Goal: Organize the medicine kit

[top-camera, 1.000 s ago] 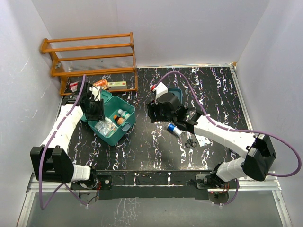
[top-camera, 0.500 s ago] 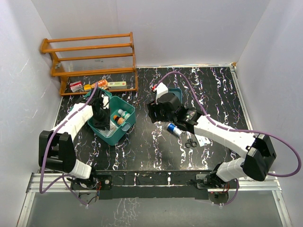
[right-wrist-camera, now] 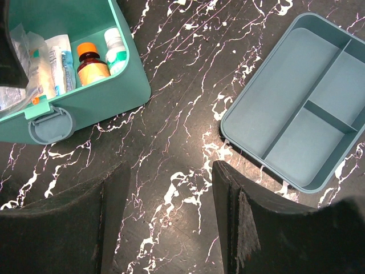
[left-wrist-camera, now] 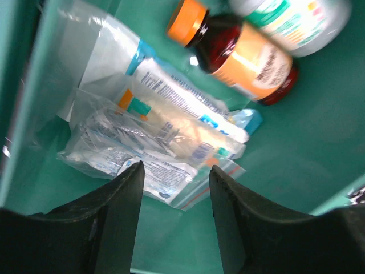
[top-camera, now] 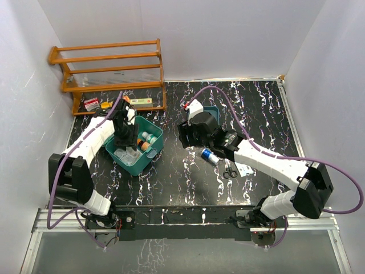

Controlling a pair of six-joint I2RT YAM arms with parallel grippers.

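The medicine kit [top-camera: 140, 165], a teal-green case, lies open at the table's left. My left gripper [top-camera: 125, 139] hangs inside it, pointing down. In the left wrist view the gripper [left-wrist-camera: 175, 171] is open and empty just above the kit's floor [left-wrist-camera: 285, 148]. Past its fingertips lie clear plastic packets [left-wrist-camera: 154, 123], an amber bottle with an orange cap [left-wrist-camera: 242, 54] and a white bottle [left-wrist-camera: 293, 17]. My right gripper [top-camera: 189, 135] hovers at mid-table. It [right-wrist-camera: 171, 171] stands open over bare black marble, between the kit [right-wrist-camera: 97, 108] and a divided tray [right-wrist-camera: 308, 114].
A blue-capped bottle [top-camera: 209, 156], scissors [top-camera: 230, 171] and a white packet [top-camera: 244, 169] lie under the right arm. The darker teal tray [top-camera: 213, 109] sits behind the right gripper. A wooden rack [top-camera: 111, 71] stands at the back left, with small boxes [top-camera: 91, 104] beneath it.
My left arm has moved slightly right and lowered further into the kit. The right arm has not moved.
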